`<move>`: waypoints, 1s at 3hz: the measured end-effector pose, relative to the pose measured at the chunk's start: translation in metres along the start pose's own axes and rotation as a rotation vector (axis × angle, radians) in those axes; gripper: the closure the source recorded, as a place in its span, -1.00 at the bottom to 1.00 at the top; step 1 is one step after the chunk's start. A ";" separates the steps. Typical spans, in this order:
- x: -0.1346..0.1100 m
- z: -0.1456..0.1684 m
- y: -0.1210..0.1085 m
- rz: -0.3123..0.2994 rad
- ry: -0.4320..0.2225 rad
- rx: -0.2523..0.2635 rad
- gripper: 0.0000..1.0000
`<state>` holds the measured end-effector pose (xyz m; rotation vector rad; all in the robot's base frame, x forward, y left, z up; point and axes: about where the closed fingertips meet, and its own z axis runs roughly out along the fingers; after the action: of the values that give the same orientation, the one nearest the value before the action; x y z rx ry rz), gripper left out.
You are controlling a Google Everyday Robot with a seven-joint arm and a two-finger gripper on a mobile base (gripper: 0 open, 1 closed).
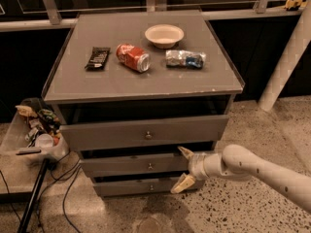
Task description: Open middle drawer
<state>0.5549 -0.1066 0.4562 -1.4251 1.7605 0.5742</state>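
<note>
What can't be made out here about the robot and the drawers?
Camera view: inside of the middle drawer, hidden behind its own front.
Its right end, covered by the open gripper in front.
Whether the gripper touches it: unclear from this angle.
The arm, its far end cut off by the right edge.

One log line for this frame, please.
hand: open, right of knob | middle drawer: not pulled out | contact: unclear
</note>
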 end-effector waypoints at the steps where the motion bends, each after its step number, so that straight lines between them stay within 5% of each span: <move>1: 0.004 0.009 -0.018 -0.015 -0.016 0.017 -1.00; 3: 0.037 0.026 -0.041 -0.019 0.025 0.039 -1.00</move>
<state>0.5995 -0.1204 0.4166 -1.4265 1.7666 0.5114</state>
